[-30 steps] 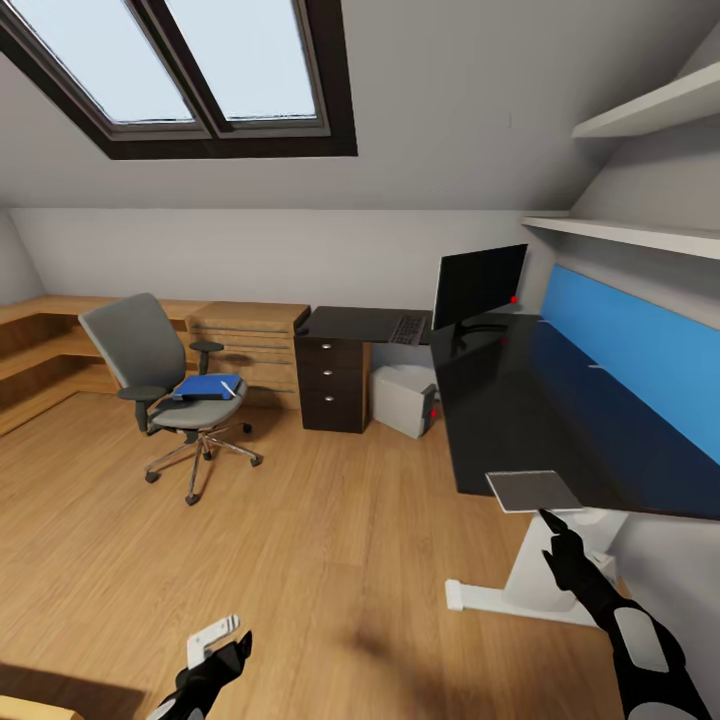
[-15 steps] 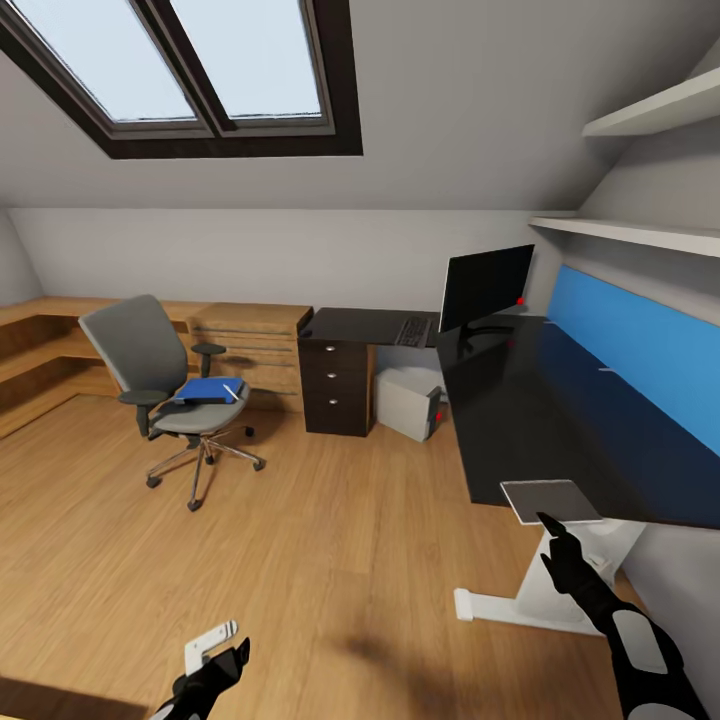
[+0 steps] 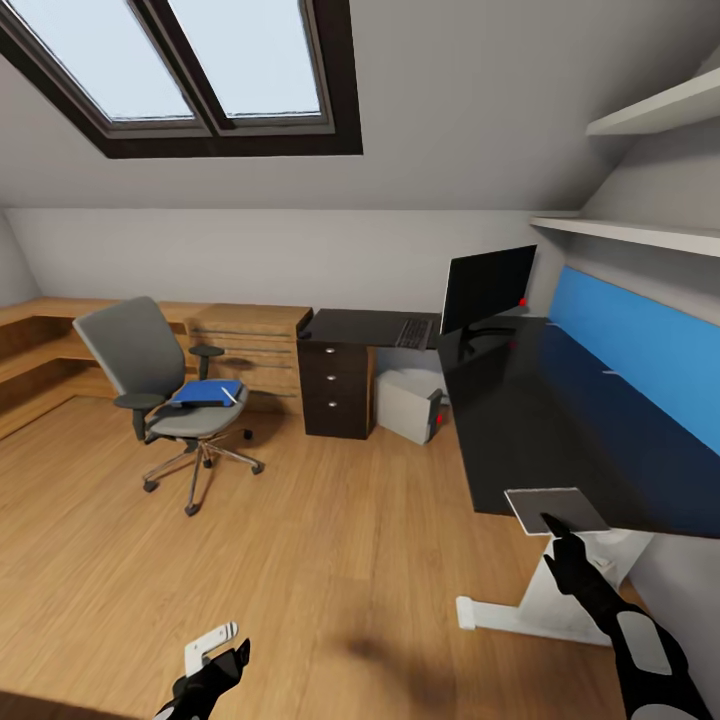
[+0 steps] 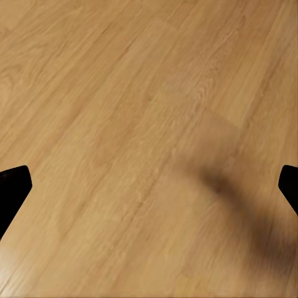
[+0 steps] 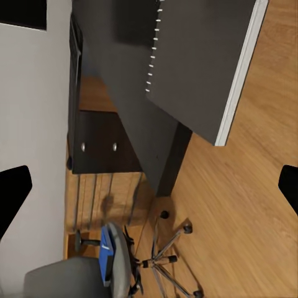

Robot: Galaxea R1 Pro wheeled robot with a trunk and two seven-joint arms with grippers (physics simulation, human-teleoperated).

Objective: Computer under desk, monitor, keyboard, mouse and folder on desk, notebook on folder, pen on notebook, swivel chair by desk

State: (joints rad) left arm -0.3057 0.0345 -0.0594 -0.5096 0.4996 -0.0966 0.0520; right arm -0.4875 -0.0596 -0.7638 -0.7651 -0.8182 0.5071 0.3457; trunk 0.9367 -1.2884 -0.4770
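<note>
Folder [image 3: 207, 391] sits on the swivel chair [image 3: 165, 390] seat, far left, with a pale item on top, probably the pen. Judgement: thin, stiff, light, slick cover; pinch a free edge overhanging the seat. The chair rolls and swivels, so push gently.

Monitor [image 3: 486, 288] stands at the bench's [image 3: 540, 420] far end, keyboard [image 3: 412, 332] just left of it, computer [image 3: 408, 400] on the floor beneath.

Left hand [image 3: 215, 670] and right hand [image 3: 560, 545]: both wide, empty per the wrist views.

Versus 1.0 s ago: whole view shifted slightly, camera move; chair and folder unmoved, hands still low.
</note>
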